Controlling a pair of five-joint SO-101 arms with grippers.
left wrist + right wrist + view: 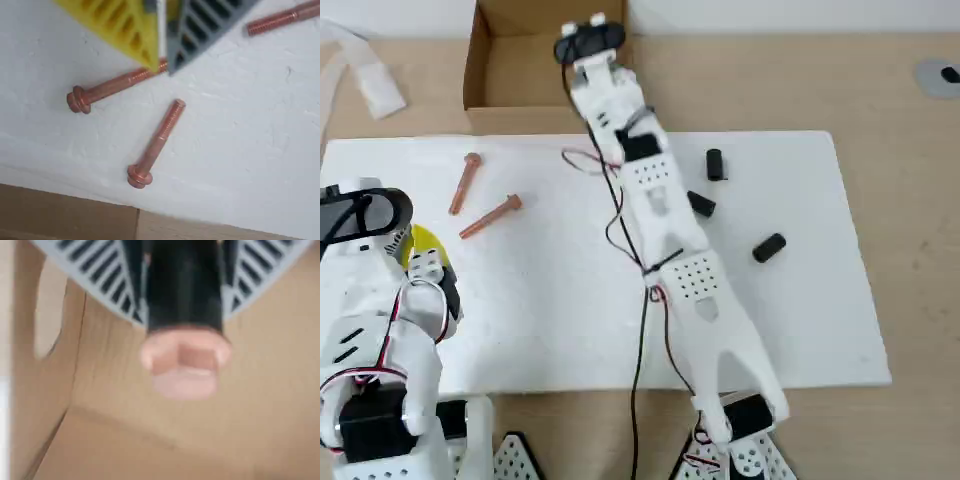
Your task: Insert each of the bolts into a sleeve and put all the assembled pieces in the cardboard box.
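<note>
A sleeve (185, 285) with its bolt (185, 357) is gripped by the right fingers (95, 280) over the cardboard box (125, 440); left fingers (120, 25) are pressed together, nothing held.

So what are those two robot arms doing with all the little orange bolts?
They are putting bolts into sleeves and boxing them. The right gripper holds a bolt pushed into a black sleeve over the cardboard box, not yet let go. The left gripper hovers shut above loose bolts on the white mat. Three empty sleeves lie on the mat.
</note>
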